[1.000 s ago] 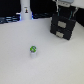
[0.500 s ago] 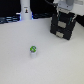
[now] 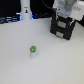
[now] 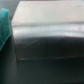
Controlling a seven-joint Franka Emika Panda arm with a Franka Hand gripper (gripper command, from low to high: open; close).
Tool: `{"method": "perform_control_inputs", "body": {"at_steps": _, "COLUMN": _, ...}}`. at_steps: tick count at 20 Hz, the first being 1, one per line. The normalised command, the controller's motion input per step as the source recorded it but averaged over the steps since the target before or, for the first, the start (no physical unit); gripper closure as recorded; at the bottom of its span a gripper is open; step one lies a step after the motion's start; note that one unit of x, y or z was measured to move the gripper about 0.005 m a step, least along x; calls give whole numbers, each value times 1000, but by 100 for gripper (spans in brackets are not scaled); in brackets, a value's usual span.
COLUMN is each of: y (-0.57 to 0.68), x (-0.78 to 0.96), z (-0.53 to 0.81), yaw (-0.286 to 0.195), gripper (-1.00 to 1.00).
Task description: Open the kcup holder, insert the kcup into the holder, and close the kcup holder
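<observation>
none of the three steps looks done: the kcup (image 3: pixel 33 50) is seen loose on the table (image 3: pixel 20 67), well apart from the kcup holder (image 3: pixel 63 27), w/ the gripper (image 3: pixel 65 10) at the holder's top. pincer state can't be told; only a blurred metallic block (image 4: pixel 47 37) and a teal finger pad are shown in wrist view, no kcup.

Even, bright light washes the pale desk (image 3: pixel 20 60) in the exterior view, with a soft shadow beside the kcup (image 3: pixel 33 50). Both pictures are coarse and blurred. The wrist view is dim, its grey surface sheened.
</observation>
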Motion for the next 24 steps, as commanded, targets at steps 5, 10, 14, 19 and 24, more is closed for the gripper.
{"method": "perform_control_inputs", "body": {"at_steps": 5, "y": -3, "x": -18, "z": -18, "yaw": -5, "gripper": 100}}
{"method": "perform_control_inputs", "body": {"at_steps": 10, "y": -7, "x": 34, "z": -16, "yaw": -17, "gripper": 100}}
{"method": "perform_control_inputs", "body": {"at_steps": 14, "y": -32, "x": 396, "z": 62, "yaw": -19, "gripper": 100}}
{"method": "perform_control_inputs", "body": {"at_steps": 19, "y": -195, "x": 812, "z": 298, "yaw": -69, "gripper": 100}}
{"method": "perform_control_inputs", "body": {"at_steps": 24, "y": -200, "x": 910, "z": 235, "yaw": -54, "gripper": 100}}
